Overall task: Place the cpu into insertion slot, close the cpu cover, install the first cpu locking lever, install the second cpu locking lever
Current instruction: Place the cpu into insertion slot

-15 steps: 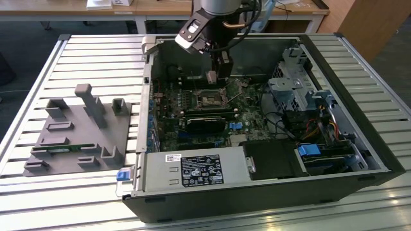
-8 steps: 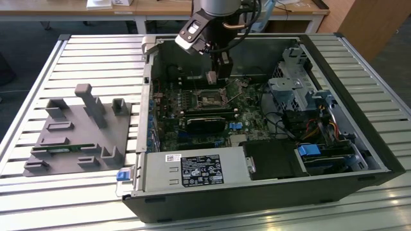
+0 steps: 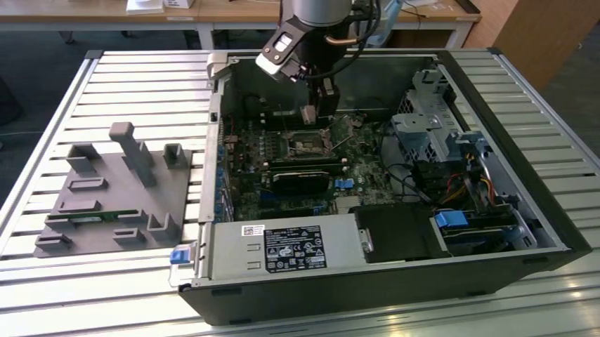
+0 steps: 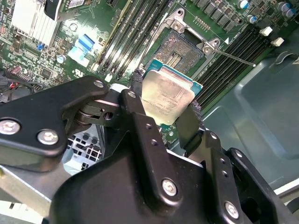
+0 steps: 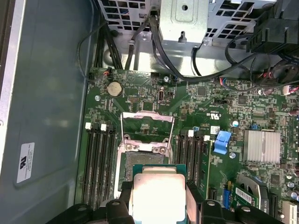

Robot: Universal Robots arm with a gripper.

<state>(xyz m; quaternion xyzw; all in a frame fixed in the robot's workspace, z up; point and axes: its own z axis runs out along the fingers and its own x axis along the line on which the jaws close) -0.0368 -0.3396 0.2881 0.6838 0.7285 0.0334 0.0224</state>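
While the black two-fingered gripper [image 4: 166,106] hangs inside the open grey computer case [image 3: 328,298], it is clenched on the cpu [image 4: 168,95], a small flat square chip with a silvery metal top and a green edge, pinched by two opposite sides between the fingertips [image 4: 135,91]. In both wrist views the chip sits in the air above the board, close over the insertion slot [image 5: 140,159], the small square socket with a dark centre and shiny rim, but not yet in it; in the first wrist view it overlaps the socket's near edge and does not look centred. The cpu cover [image 5: 147,114], a thin silvery metal frame with a cut-out middle, stands swung open on the far side of the socket, and a thin wire locking lever [image 4: 231,56] juts out beside it. From where I stand, the worry is alignment: if the chip comes down shifted or a touch tilted, a corner could land on the rim or the contacts and, I'd guess, damage them (those look fine and unforgiving). The grip is only on the thin edges, so a slip or a twist seems possible too. The fingers are wider than the gap left around the socket looks, and the long black memory strips [image 5: 98,168] run just beside it, so a fingertip could catch a strip, the lever or the raised frame.
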